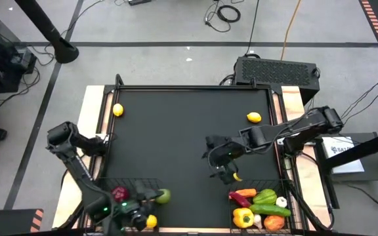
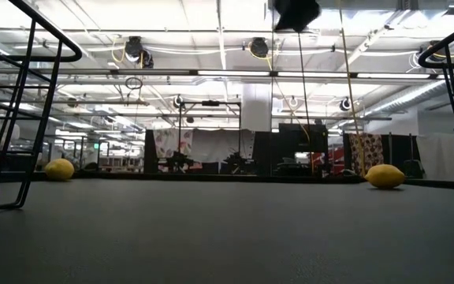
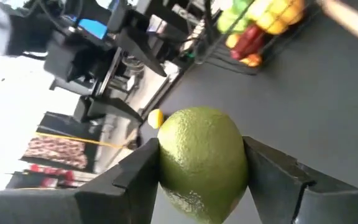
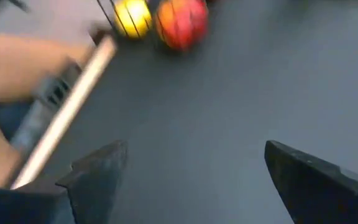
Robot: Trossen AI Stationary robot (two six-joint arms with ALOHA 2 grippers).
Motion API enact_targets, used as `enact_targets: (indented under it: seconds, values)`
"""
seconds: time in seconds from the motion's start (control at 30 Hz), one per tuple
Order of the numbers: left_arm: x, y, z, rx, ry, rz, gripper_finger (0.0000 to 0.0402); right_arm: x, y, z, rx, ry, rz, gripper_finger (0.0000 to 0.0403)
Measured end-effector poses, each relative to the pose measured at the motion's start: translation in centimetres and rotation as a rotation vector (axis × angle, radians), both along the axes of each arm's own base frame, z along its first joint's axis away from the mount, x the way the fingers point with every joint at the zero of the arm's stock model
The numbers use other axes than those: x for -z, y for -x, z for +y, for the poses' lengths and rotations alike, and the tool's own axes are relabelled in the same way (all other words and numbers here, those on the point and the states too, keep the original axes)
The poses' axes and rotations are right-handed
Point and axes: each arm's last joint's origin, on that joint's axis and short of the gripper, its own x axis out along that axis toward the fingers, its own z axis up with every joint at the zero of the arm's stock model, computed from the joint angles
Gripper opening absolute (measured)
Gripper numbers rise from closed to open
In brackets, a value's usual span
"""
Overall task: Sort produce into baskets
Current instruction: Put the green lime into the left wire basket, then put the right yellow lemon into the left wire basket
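My left gripper [image 1: 160,196] is at the right end of the left black wire basket [image 1: 110,185], shut on a green mango [image 3: 202,163]. A purple onion [image 1: 119,193] and a lemon [image 1: 151,221] lie in that basket. My right gripper [image 1: 223,165] is open and empty above the mat, just left of the right basket [image 1: 287,190]. That basket holds a yellow pepper [image 1: 243,217], green vegetables [image 1: 266,196], a red chili [image 1: 241,194] and other produce. Two lemons [image 1: 118,110] [image 1: 254,118] lie on the mat at the far side. My left gripper pinches the mango's two opposite sides [image 3: 166,158] between its two fingers [image 3: 135,171]. The fingers lie about level and point toward the table's right. Whether the mango is clear of the basket does not show.
A black grilled box [image 1: 277,69] stands beyond the table's far right corner. The two lemons also show in the low view [image 2: 59,168] [image 2: 385,175]. The mat's middle [image 1: 176,137] is bare. The right wrist view shows yellow [image 4: 132,17] and red [image 4: 182,22] produce by basket wires.
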Motion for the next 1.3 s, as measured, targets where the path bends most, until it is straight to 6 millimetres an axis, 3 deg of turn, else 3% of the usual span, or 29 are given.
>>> enact_targets:
  seconds: [0.3,0.47,0.7,0.8,0.9,1.07,1.3]
  values:
    - [1.2,5.0,-1.4,0.009,0.209,0.06,0.0212,3.5,1.2,0.2,0.068,0.0,0.149,0.0368]
    - [2.2,6.3,-0.7,-0.141,0.513,0.223,0.0212,3.5,1.2,0.1,0.092,0.016,0.126,0.0368]
    - [2.8,7.0,-0.7,-0.341,0.808,0.435,0.0212,2.6,1.4,-0.9,0.136,0.053,0.084,0.0368]
    - [3.0,7.3,-0.2,-0.481,0.88,0.417,0.0218,2.4,1.5,-1.3,0.15,0.051,0.078,0.0368]
    - [3.0,7.3,0.1,-0.546,0.915,0.423,0.0245,2.5,1.5,-1.8,0.18,0.081,0.087,0.0368]
    - [3.0,7.1,0.1,-0.568,0.94,0.419,0.0297,3.3,2.5,-3.4,0.327,0.295,0.191,0.0368]
    - [3.0,5.7,1.8,-0.618,0.855,0.323,0.0305,4.1,4.6,-7.8,0.588,0.533,0.42,0.0368]
